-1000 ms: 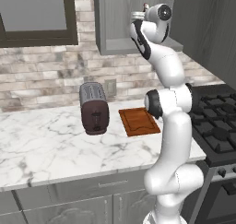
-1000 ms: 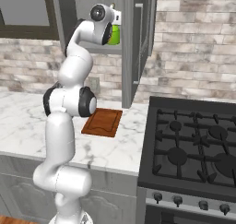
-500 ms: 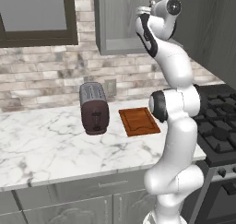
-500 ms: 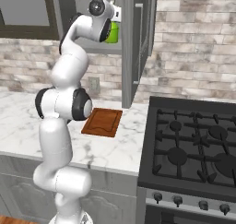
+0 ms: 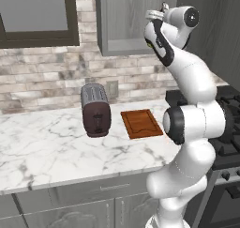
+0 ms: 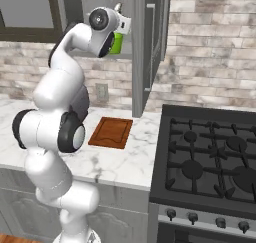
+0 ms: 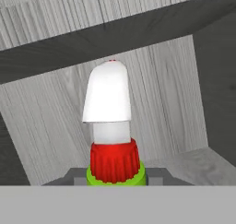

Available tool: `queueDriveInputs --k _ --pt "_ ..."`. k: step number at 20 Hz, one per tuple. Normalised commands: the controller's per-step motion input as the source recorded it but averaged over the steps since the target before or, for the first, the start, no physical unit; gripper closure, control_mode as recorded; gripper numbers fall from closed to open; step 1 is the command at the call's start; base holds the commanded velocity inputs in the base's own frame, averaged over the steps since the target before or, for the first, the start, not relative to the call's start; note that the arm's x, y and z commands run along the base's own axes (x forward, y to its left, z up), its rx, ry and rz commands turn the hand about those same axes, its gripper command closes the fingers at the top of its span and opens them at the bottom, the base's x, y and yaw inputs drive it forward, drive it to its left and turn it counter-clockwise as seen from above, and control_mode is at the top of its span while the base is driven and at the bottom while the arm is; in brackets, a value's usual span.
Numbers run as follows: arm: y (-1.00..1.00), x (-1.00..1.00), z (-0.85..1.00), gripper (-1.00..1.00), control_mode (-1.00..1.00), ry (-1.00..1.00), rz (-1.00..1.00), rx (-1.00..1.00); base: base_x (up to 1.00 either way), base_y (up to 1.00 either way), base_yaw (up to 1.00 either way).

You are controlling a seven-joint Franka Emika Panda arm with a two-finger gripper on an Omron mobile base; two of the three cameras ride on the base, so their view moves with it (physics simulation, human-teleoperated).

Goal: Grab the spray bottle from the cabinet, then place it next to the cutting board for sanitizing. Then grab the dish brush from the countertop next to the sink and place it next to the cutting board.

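Beside cabinet (image 6: 145, 47), spray bottle (image 6: 117, 42) lower, nearer

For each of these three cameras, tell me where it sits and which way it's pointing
Left base view: behind-left, facing white marble countertop, dark toaster, reddish-brown wooden cutting board; white arm at right.
Right base view: behind-right, facing black stove; arm at left, end effector at green spray bottle.
Hand view: looks into grey wood-grain cabinet along the bottle.
Both base views share board and arm.
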Motion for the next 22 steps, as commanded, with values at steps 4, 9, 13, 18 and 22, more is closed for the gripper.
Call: queueDriveInputs --k 4,9,13,18,22 --pt "0.0 -0.97 0.0 1.0 -1.0 0.0 0.0 0.06 0.0 0.0 0.0" --pt "0.0 -1.0 0.0 1.0 -1.0 -0.01 0.0 0.03 0.0 0.0 0.0" --pt "0.0 -0.96 0.0 1.0 -1.0 -0.06 0.0 0.0 0.0 0.0 0.0" --pt "0.04 -0.93 0.04 1.0 -1.0 -0.03 0.0 -0.02 0.0 0.0 0.0" --pt "0.03 -0.82 0.0 1.0 -1.0 0.0 0.0 -0.04 0.0 0.0 0.0"
